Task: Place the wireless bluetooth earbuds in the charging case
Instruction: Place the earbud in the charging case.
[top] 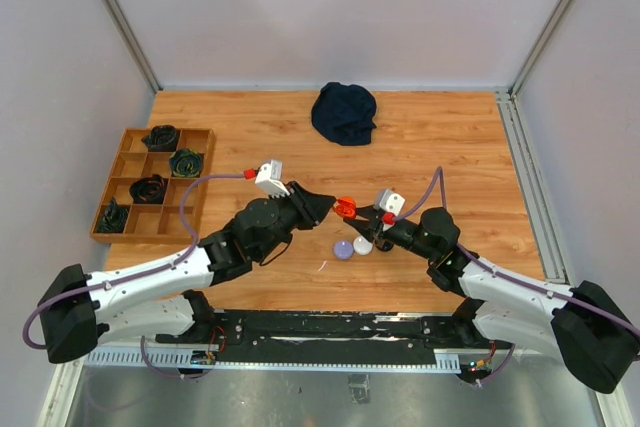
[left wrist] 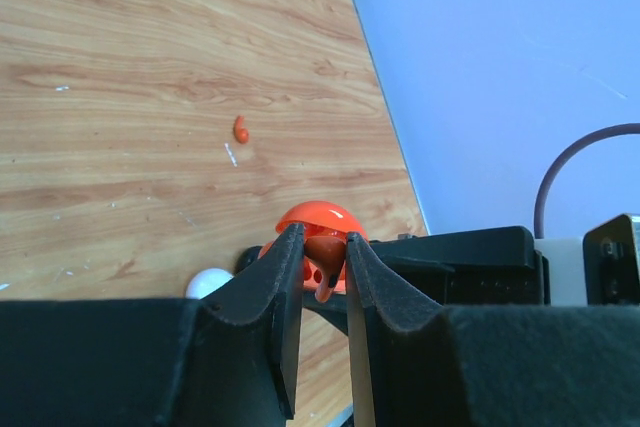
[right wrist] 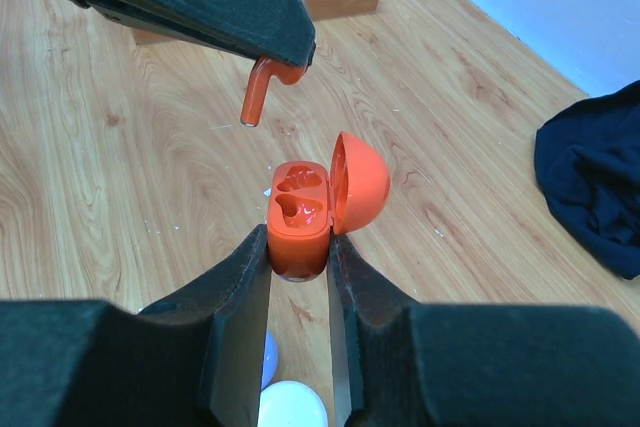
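My right gripper (right wrist: 298, 247) is shut on the base of an orange charging case (right wrist: 298, 222). The case's lid (right wrist: 362, 182) stands open to the right, and both sockets are empty. My left gripper (left wrist: 322, 239) is shut on an orange earbud (left wrist: 326, 257) and holds it a little above and to the left of the case, stem pointing down (right wrist: 258, 97). In the top view the two grippers meet at the orange case (top: 346, 207) in the middle of the table. A second orange earbud (left wrist: 241, 129) lies loose on the wood farther off.
A purple round case (top: 344, 248) and a white round case (top: 363, 244) lie on the table just below the grippers. A dark cloth (top: 344, 112) sits at the back. A wooden compartment tray (top: 131, 154) with dark items stands at the left.
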`<state>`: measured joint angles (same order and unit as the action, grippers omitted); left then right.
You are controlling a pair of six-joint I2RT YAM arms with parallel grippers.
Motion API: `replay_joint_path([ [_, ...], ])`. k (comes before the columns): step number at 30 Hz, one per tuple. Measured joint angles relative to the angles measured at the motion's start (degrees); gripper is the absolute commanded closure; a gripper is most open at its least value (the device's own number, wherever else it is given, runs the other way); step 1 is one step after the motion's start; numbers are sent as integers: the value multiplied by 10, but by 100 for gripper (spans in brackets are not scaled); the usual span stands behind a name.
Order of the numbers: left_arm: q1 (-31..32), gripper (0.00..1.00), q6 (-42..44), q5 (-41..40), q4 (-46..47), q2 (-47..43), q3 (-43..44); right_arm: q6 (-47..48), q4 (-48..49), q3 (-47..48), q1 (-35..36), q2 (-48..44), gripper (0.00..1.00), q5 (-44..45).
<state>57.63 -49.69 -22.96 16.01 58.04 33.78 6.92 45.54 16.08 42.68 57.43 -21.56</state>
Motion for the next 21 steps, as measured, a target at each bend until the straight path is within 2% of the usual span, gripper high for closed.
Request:
replay_joint_path([
  [21,40,75,-17,-74,86,51,-16,-8,13,-7,0,-2,89,8],
])
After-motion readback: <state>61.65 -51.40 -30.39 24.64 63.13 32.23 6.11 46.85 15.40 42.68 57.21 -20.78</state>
